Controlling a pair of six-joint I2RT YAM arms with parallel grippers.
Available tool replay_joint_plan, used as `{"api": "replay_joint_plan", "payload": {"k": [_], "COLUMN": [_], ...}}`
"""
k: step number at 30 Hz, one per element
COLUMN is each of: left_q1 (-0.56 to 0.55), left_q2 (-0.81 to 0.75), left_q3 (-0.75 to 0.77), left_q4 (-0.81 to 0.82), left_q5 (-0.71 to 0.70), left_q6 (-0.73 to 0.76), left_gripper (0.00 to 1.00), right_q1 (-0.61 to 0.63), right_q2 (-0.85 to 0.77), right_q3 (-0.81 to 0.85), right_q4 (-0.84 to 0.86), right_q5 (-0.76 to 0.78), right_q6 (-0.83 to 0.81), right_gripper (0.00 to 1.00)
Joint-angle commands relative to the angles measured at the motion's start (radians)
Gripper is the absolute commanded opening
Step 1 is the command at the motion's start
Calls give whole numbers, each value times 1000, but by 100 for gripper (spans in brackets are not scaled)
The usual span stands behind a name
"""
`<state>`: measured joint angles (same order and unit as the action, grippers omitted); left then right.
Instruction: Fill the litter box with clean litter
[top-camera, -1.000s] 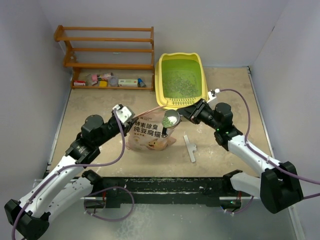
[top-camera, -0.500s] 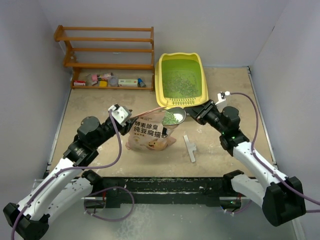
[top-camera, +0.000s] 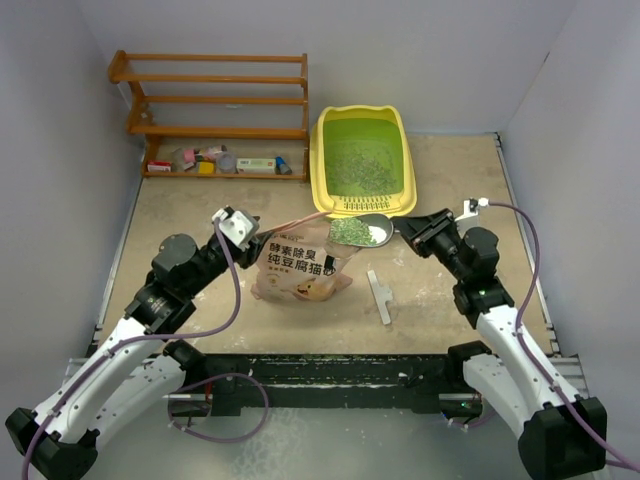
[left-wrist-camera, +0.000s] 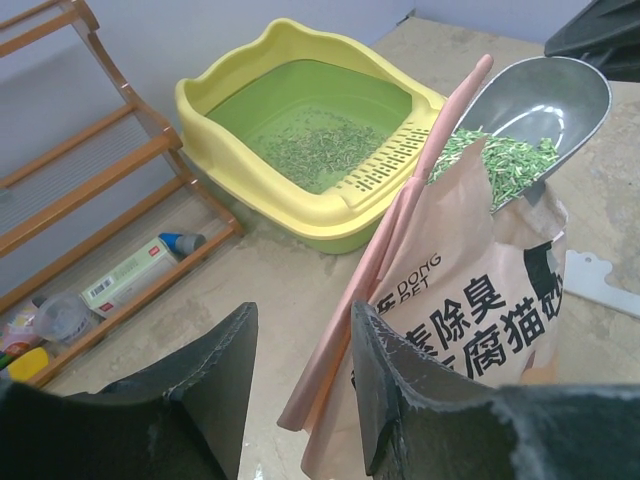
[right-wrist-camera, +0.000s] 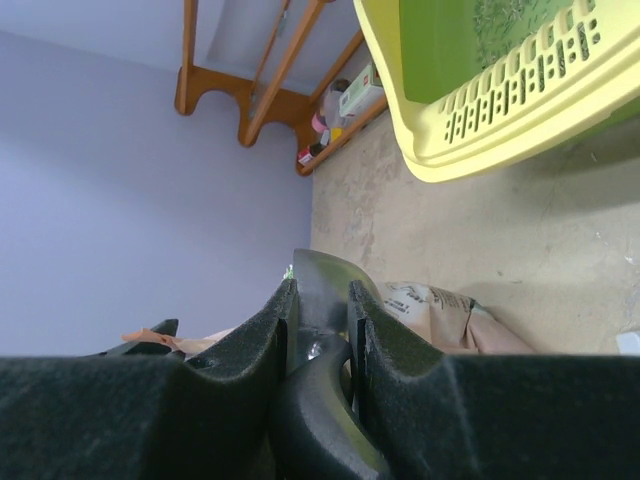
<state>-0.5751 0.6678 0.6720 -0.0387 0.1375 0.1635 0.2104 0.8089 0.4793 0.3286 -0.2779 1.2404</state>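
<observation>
Overhead, we are seeing the right gripper (top-camera: 413, 228) clamping a grey metal scoop (top-camera: 364, 231) of green litter pellets (top-camera: 348, 232) at six o'clock of the yellow plastic litter box (top-camera: 352, 204). Left wrist: the left gripper (left-wrist-camera: 305, 320) is standing half open astride the rim of the pink-tan paper bag (left-wrist-camera: 470, 310). Right wrist: its fingers (right-wrist-camera: 250, 340) are squeezing the scoop's dark handle (right-wrist-camera: 318, 280).

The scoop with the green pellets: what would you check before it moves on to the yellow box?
1. Grip: right gripper shut on the scoop handle. Ok.
2. Load: clean litter lies in the bowl. Ok.
3. Bowl over the litter box basin: it hangs short of the slotted lip, above the bag. Not ok.
4. Bowl level: cannot tell.
5. Left gripper clear of the bag: open, but the bag's rim is still between its fingers. Not ok.
</observation>
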Motion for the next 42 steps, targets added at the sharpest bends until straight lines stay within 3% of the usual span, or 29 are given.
{"api": "replay_joint_plan", "payload": {"k": [1, 12, 29, 42], "left_q1": [7, 6, 6, 6], "left_q2": [-21, -30, -22, -4], "left_q3": [-1, -9, -9, -5], "left_q4": [60, 70, 74, 81], "left_q5": [-42, -79, -73, -76], "left_q6": [-27, -32, -37, -27], "left_gripper": [47, 47, 48, 48], "right_q1": [-18, -41, -93, -202], "right_q2": [-54, -84, 64, 328], "right_q3": [-7, -42, 8, 147], "right_q4": [47, 76, 213, 367], "right_q5": [21, 56, 69, 12], "right_q6": [55, 84, 110, 134], "right_gripper": [0, 0, 0, 0]}}
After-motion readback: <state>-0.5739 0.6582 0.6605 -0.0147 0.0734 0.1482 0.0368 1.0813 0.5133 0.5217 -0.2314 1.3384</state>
